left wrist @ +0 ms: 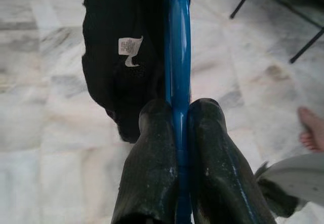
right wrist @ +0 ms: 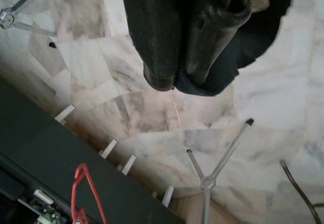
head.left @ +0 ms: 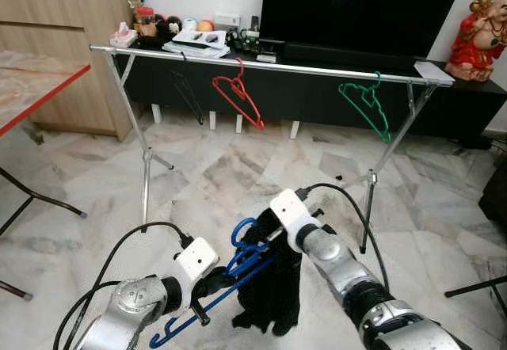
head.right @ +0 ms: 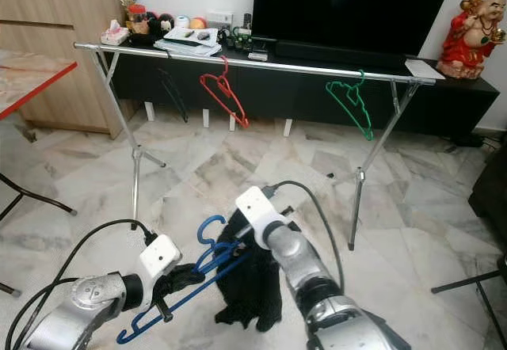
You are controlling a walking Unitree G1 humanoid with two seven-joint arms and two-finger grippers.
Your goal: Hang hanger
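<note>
My left gripper (left wrist: 179,117), low at the front left, is shut on a blue plastic hanger (head.left: 245,259), its two fingers (left wrist: 152,158) pinching the hanger's bar (left wrist: 178,41). The hanger slants up toward the middle, hook uppermost. A black garment (head.left: 273,294) with a white label (left wrist: 129,47) droops from it clear of the floor. My right gripper (right wrist: 174,82) reaches in from the right at the hook end, shut on the black cloth. Beyond stands a silver clothes rack (head.left: 301,66) carrying a black hanger (head.left: 188,97), a red hanger (head.left: 238,97) and a green hanger (head.left: 366,104).
Marble floor lies between me and the rack's splayed legs (head.left: 146,184). A red-edged table (head.left: 40,97) juts in at the left. Behind the rack are a dark TV console (head.left: 317,97), a TV and a red figurine (head.left: 479,37). A person's bare foot (left wrist: 310,127) is close by.
</note>
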